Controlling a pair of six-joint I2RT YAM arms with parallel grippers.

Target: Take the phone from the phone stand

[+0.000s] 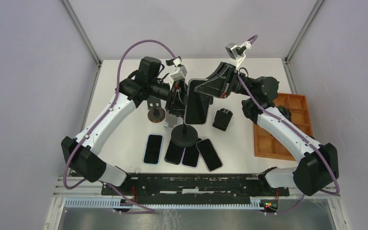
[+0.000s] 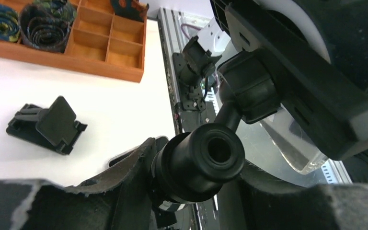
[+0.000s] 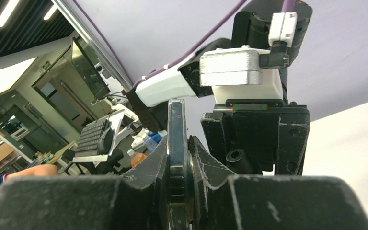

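Right gripper (image 3: 178,158) pinches phone (image 1: 196,106) edge at 1 o'clock; left gripper (image 2: 199,172) clamps phone stand (image 1: 185,135) stem. Rigid, slick glass: hold by edges.

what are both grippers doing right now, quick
left gripper: fingers on either side of the phone stand stem, firm grip cannot be told
right gripper: closed on the phone, by its edge
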